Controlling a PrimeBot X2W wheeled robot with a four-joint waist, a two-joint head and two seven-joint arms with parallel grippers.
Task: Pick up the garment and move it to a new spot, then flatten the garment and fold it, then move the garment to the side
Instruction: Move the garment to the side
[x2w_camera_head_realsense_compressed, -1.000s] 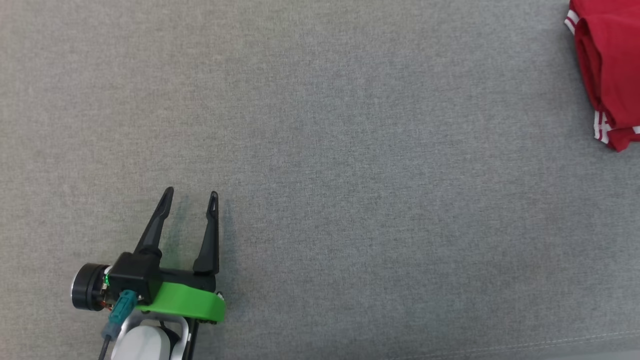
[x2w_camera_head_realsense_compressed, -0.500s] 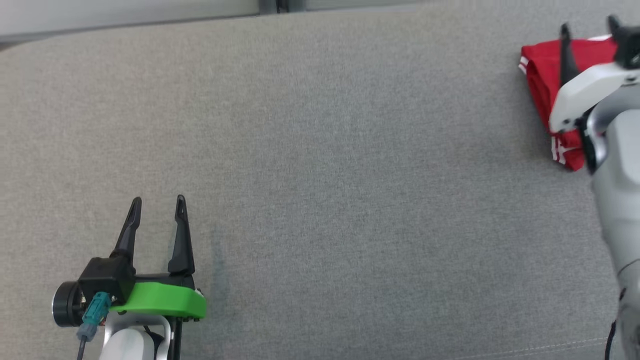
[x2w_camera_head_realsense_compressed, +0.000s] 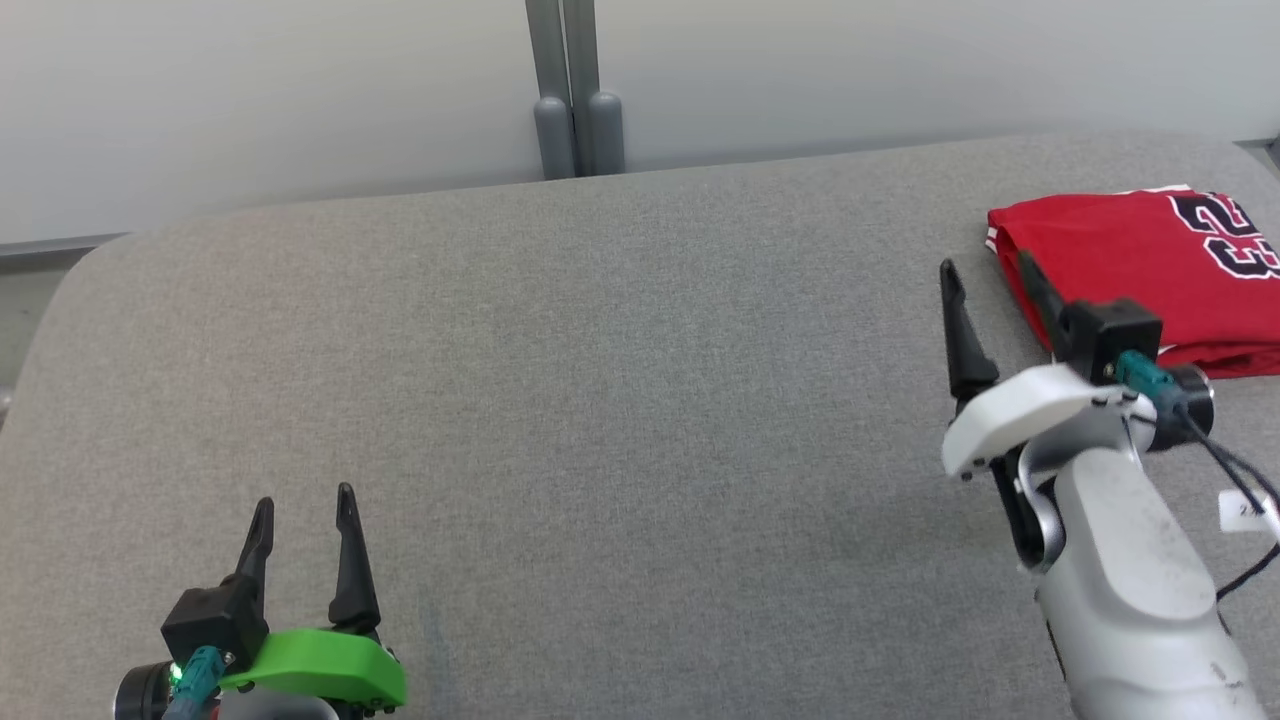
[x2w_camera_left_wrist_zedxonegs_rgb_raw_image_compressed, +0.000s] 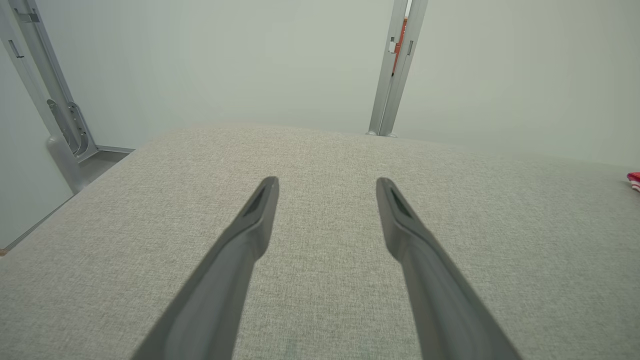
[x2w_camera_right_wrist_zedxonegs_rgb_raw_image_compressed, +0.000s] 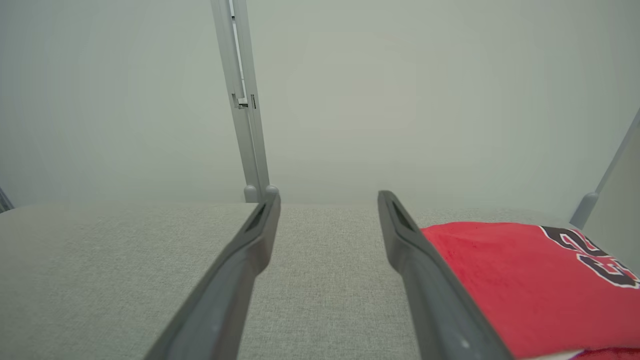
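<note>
1. The red garment lies folded in a neat, flat stack. It has a black number on top and white stripes at one edge.
2. The garment sits far to the right of the grey post and closer to the robot than the post is. It rests on the grey pad, near the pad's right end.
3. It looks soft, light and floppy, like a sports shirt. I think it would bend and droop if lifted by one corner, and the folds could fall open.
4. The cloth looks smooth, so it might slip a little between thin fingers.
5. The best place to take hold looks like the thick folded edge facing the post. A pinch there would catch all the layers together.
6. The right gripper is to the right of the post, but not as far right as the garment. Its two fingers are spread wide and hold nothing. In the right wrist view the gap between them is over bare pad, and the garment is just past one finger. I cannot tell if that finger touches the cloth.
7. The left gripper is to the left of the post and much closer to the robot. Its fingers are spread wide too, with nothing between them.
</note>
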